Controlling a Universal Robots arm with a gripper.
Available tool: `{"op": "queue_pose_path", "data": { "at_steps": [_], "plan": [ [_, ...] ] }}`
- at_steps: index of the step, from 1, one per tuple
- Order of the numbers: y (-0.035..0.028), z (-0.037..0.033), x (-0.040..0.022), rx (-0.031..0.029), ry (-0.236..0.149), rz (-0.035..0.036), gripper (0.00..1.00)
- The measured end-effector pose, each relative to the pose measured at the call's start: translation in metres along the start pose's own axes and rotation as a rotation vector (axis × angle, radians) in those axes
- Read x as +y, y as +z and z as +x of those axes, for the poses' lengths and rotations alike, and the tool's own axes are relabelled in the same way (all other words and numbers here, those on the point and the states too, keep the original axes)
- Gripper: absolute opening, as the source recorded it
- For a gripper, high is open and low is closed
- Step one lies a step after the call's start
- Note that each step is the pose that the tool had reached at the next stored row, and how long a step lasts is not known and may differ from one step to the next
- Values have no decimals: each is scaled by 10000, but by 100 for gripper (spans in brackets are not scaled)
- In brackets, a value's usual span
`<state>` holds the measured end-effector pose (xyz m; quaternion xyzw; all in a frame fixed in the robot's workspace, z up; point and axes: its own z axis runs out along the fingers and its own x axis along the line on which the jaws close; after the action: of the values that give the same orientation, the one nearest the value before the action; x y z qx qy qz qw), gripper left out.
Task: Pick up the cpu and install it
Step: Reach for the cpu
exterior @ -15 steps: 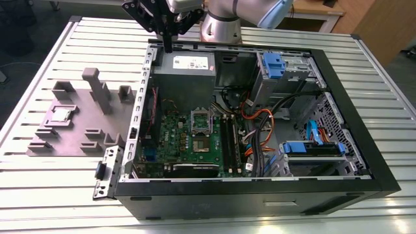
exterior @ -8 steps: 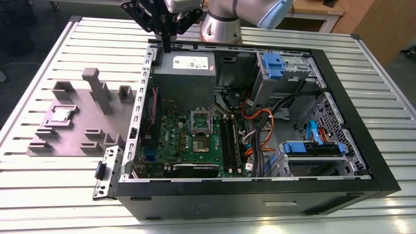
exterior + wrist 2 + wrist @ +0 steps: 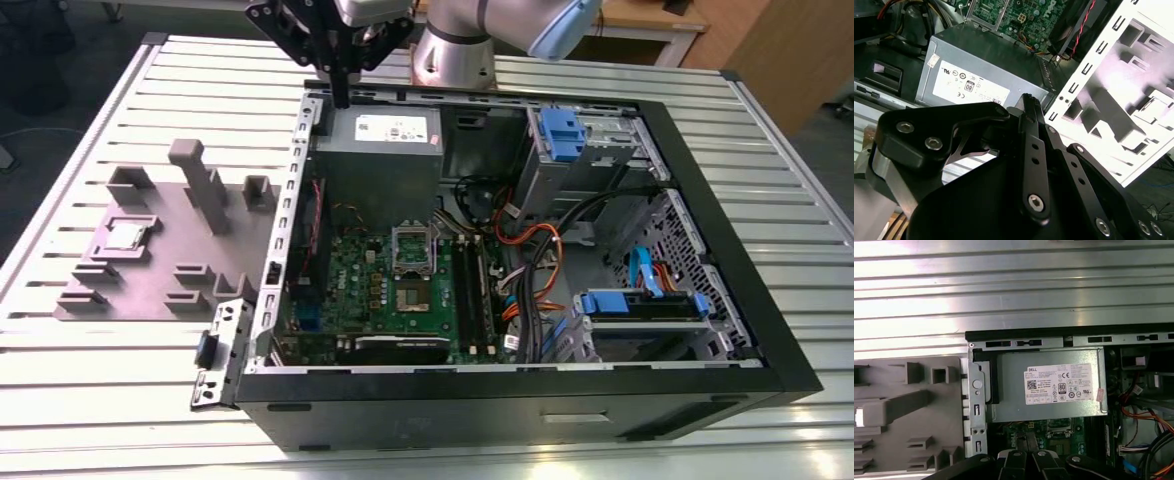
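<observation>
Jaws pressed together, empty, above power supply (image 3: 380, 140); cpu (image 3: 127, 235) sits on fixture plate (image 3: 150, 268), well apart.

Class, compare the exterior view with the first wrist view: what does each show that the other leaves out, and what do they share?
Exterior view: the whole cpu lying in the fixture plate, blue drive cages and the arm. First wrist view: a small pink tag on the power supply. Shared: the power supply, the plate, the slatted table and the pincer near the power supply.
</observation>
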<state>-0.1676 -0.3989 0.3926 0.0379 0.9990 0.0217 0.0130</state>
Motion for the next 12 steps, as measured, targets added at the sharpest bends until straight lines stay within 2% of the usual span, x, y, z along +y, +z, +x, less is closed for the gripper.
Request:
{"op": "queue_pose_path", "data": {
  "at_steps": [12],
  "plan": [
    [-1,51,-4,-1,0,0,11]
  ]
}}
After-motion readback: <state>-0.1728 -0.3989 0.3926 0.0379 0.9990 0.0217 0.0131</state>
